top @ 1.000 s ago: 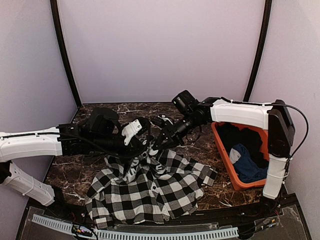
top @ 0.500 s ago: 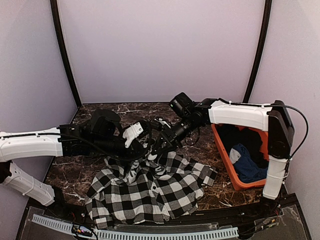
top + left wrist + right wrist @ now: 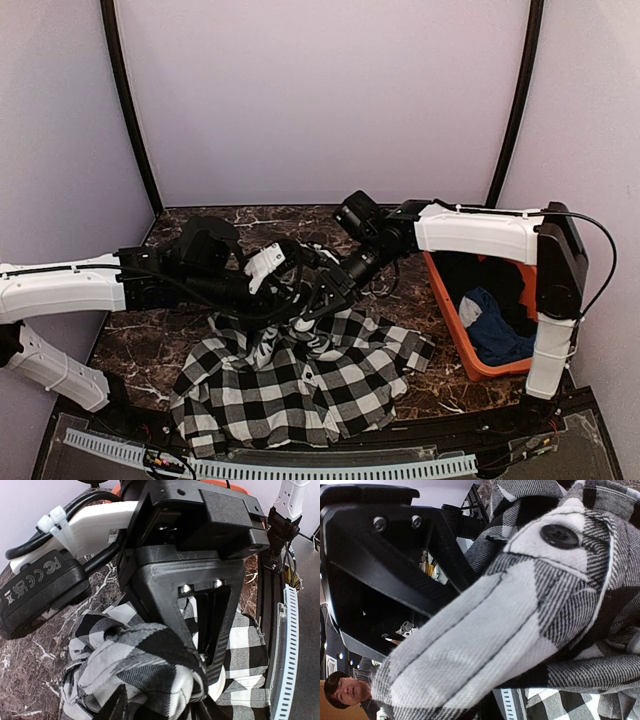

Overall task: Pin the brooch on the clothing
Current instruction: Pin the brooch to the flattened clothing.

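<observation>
My right tool [image 3: 322, 298] clamps a raised fold of the shirt [image 3: 300, 390]; my left tool [image 3: 292, 282], apart or together I cannot tell, faces it from 9 o'clock.

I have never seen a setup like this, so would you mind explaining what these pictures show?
Two robot arms are bolted at the near edge of a marble table. One picture looks down from above; the other two come from cameras on each wrist. A checked shirt lies on the table, an orange basket with a blue garment at the right. The right gripper is shut on a fold of the shirt; whether the left gripper holds any is unclear. I see no brooch.
</observation>
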